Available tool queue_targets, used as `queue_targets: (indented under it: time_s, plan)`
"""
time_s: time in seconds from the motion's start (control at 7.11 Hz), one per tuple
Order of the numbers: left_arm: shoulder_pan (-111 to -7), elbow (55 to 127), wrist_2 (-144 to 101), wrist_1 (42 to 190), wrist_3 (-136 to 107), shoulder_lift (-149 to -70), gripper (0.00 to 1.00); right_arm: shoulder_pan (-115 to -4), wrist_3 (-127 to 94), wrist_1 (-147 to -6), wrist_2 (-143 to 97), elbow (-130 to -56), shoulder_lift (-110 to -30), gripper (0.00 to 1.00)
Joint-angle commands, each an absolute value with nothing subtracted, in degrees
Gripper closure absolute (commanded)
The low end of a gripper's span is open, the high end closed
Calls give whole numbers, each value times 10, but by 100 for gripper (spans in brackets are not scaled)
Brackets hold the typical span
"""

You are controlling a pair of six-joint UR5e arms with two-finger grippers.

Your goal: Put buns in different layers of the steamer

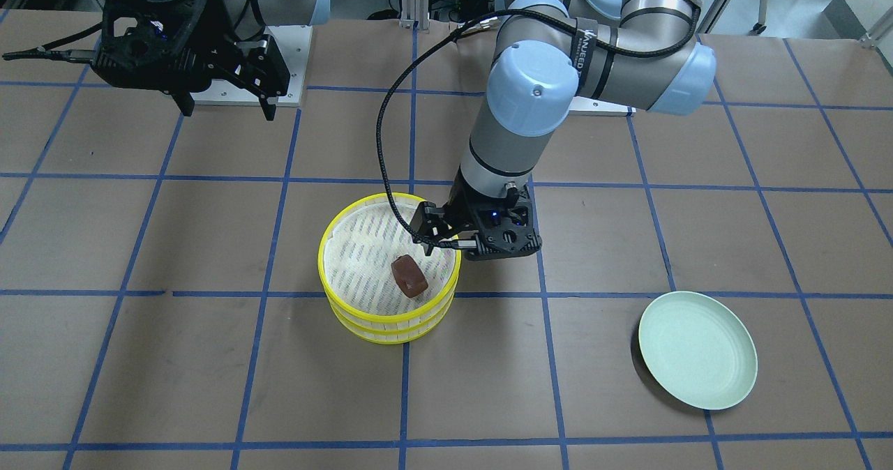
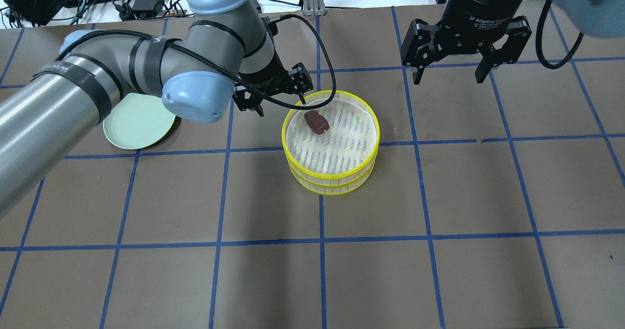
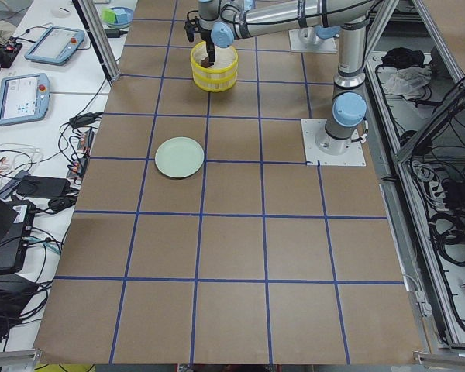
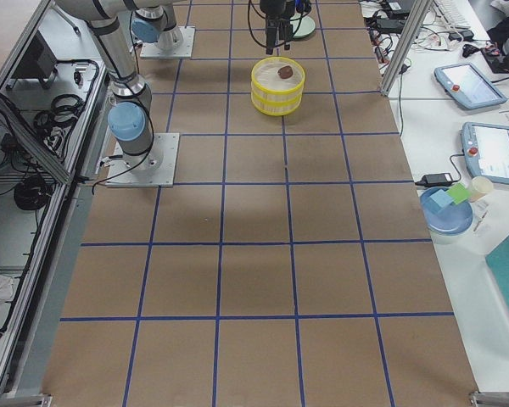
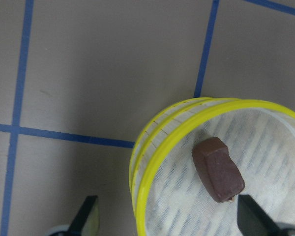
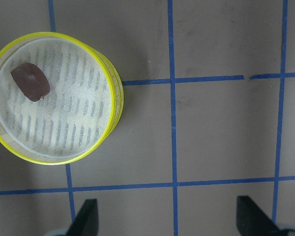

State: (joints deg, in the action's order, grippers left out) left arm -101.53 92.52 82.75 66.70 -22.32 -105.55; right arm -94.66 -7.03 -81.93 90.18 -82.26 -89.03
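Observation:
The steamer (image 1: pixel 323 261) is two stacked yellow-rimmed trays near the table's middle; it also shows in the overhead view (image 2: pixel 332 185). The dark reddish-brown bun (image 1: pixel 409 275) lies on the top tray's mesh, near the rim on my left arm's side; it also shows in the overhead view (image 2: pixel 316 122). The cream-white bun is hidden or out of view. My left gripper (image 2: pixel 273 102) is open and empty and hovers astride the steamer rim (image 5: pixel 142 162), just short of the bun (image 5: pixel 218 168). My right gripper (image 2: pixel 449 77) is open and empty, raised well off to the side of the steamer (image 6: pixel 115 93).
A pale green plate (image 2: pixel 139 124) lies on the table behind my left arm; it also shows in the front-facing view (image 1: pixel 698 350). The left arm's black cable loops over the steamer. Blue tape lines grid the brown table. Tablets and cables sit beyond the table's far edge in the side views.

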Motion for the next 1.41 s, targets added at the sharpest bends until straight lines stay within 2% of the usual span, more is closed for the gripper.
queue_targets:
  time_s: [0.0,0.42,1.27]
  plan:
    - [-944,901,877,715,-92,-1028,0,-947,-70,-819,902,-823,-890,0]
    - [-849,868,898,821,-7,-964,0,-947,-65,-822,902,-823,-890,0]
    - [-849,872,852,898,2,-890,0,-947,-63,-831,901,-823,-890,0]
